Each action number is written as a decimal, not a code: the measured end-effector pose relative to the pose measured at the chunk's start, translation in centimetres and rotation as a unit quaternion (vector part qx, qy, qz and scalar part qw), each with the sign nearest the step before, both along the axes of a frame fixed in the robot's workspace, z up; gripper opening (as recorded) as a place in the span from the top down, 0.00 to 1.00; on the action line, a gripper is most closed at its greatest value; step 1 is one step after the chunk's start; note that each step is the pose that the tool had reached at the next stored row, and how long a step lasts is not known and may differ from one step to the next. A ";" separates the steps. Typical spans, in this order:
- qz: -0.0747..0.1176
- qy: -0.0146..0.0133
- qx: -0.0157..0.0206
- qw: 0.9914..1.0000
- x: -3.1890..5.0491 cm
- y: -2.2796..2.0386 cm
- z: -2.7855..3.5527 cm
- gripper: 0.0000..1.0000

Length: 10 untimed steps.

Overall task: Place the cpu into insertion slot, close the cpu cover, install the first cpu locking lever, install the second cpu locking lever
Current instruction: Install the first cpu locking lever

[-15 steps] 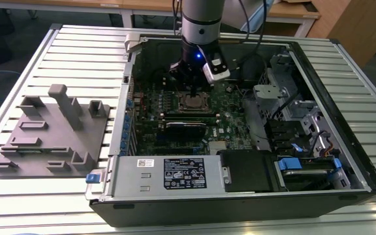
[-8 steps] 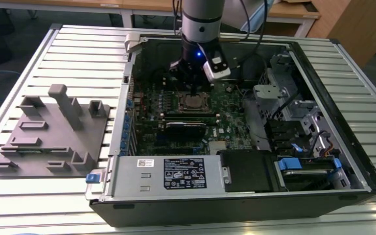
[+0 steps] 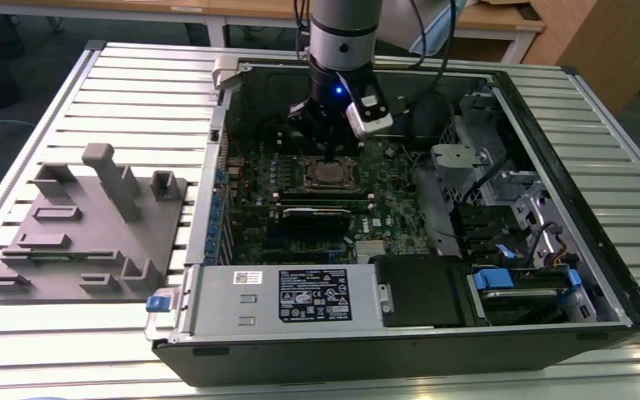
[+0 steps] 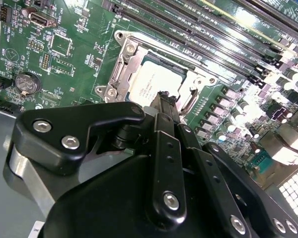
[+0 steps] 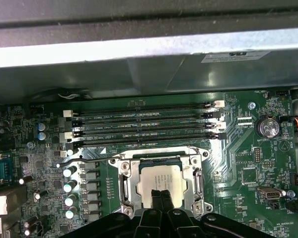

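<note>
The gripper (image 4: pixel 164 99) has its fingers pressed together, gripping nothing, with the tips over the cpu (image 4: pixel 150 79) edge. The cpu sits in the insertion slot (image 5: pixel 161 162), with the cpu cover (image 4: pixel 120 74) lowered around it. Beyond lie the memory slots (image 5: pixel 144 124) on the green motherboard (image 5: pixel 238 148).

The green motherboard (image 3: pixel 392 218) lies under the claw (image 3: pixel 330 152) inside the open computer case (image 3: pixel 409 354), with long memory slots (image 5: pixel 144 126) near the claw and a coin battery (image 5: pixel 268 127) farther off. A black expansion card (image 3: pixel 317 213) sits near the claw, and a grey fixture block (image 3: pixel 87 225) rests well apart from it on the slatted table (image 3: pixel 131 75), toward the exterior view's left.
</note>
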<state>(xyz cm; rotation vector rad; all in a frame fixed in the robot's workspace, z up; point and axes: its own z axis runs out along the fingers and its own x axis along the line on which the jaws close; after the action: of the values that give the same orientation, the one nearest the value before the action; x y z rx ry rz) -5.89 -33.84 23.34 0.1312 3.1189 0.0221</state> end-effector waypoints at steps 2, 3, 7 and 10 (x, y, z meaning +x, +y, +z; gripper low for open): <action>0.000 0.000 0.000 1.000 -0.01 0.00 0.00 0.89; 0.000 0.000 0.000 1.000 -0.04 0.00 0.01 0.89; 0.000 0.000 0.000 1.000 -0.21 0.00 0.00 0.89; 0.000 0.000 0.000 1.000 -0.41 0.00 0.00 0.89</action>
<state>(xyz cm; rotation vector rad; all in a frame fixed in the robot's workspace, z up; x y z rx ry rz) -6.30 -33.84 23.34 0.1312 3.1189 0.0221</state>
